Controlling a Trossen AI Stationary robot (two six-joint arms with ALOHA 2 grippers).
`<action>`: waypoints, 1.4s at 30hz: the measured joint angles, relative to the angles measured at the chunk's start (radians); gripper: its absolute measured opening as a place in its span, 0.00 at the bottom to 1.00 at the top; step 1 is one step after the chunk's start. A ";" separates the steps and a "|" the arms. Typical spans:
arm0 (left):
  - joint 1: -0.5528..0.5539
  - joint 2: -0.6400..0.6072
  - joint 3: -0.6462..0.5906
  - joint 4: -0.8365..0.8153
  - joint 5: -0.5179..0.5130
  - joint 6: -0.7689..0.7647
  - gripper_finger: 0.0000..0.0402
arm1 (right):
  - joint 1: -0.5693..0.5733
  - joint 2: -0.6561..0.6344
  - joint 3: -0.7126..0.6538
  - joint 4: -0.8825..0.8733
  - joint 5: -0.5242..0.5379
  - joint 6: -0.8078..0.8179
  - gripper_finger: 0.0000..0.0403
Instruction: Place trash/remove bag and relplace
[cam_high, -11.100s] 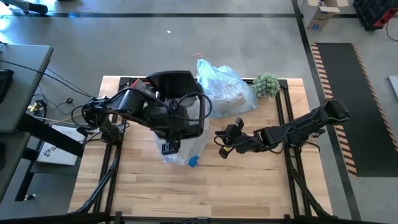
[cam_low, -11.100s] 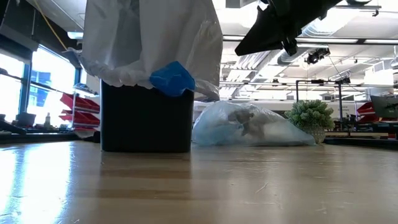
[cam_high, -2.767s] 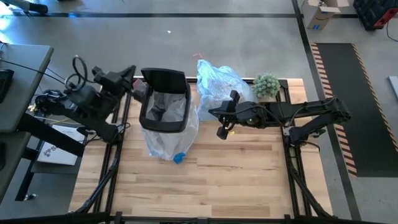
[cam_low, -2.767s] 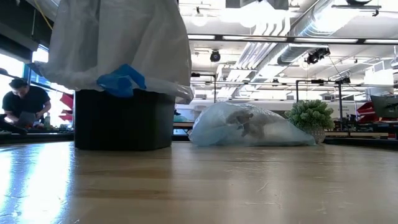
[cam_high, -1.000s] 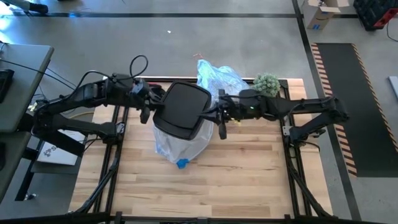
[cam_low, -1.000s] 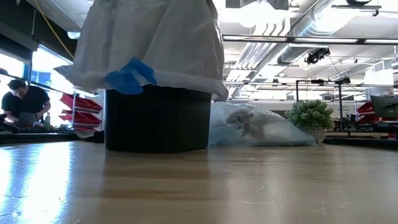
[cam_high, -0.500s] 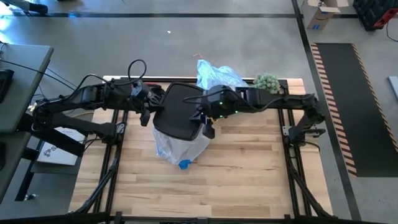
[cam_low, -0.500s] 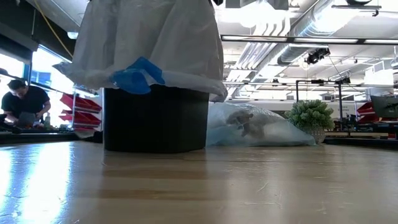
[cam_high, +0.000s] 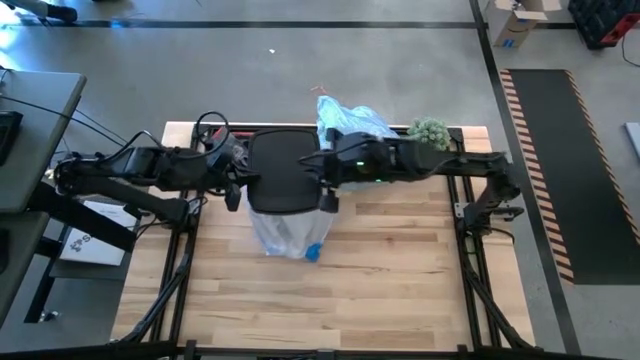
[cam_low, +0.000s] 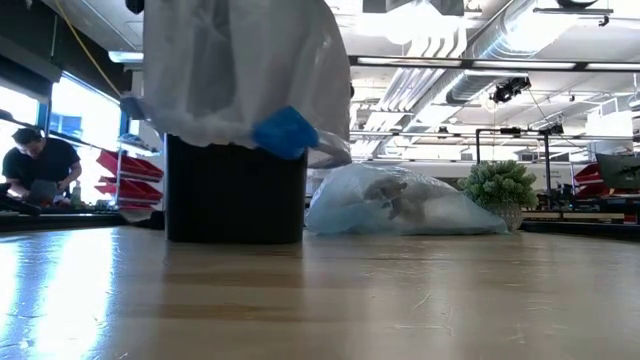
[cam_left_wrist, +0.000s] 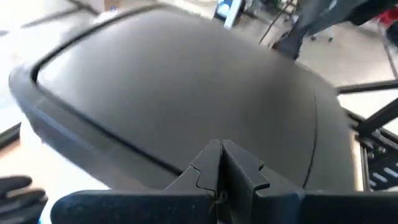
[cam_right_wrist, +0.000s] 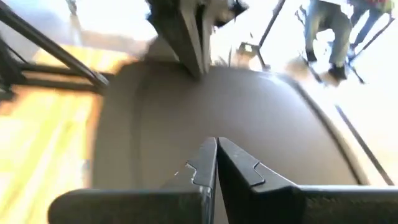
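Note:
A black bin stands upright on the table under a flat black lid. A whitish bag with a blue bit is draped over the bin's rim and hangs down its outside. My left gripper is shut at the lid's left edge. My right gripper is shut at its right edge. The light-blue bag lies on the table behind the bin, with crumpled trash showing through it. My left gripper has its shut fingertips against the raised rim of the lid at the lid's left side. It comes from the table's left and slants downward. My right gripper rests its shut fingertips on the lid's top near the right edge. It comes from the table's right and slants downward.
A small green plant stands at the back right beside the light-blue bag. Bare wooden tabletop stretches across the near half. Black frame rails run along both sides of the table. A person sits far off in the room.
The bin has turned about on the table. Its lid, skewed a second ago, now sits square to the table's edges, and the bag's blue bit has swung toward the table's right. My right gripper has gone toward the table's left over the lid, and both wrists have rolled.

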 joint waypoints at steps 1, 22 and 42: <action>-0.016 0.000 0.002 0.012 -0.021 0.005 0.00 | 0.005 -0.017 0.000 0.002 -0.003 -0.002 0.00; -0.090 0.075 -0.030 0.085 -0.178 0.095 0.00 | 0.004 -0.038 -0.202 0.085 -0.111 0.002 0.00; -0.014 0.056 -0.032 0.181 -0.110 0.182 0.00 | -0.086 -0.078 -0.207 0.220 -0.082 0.066 0.00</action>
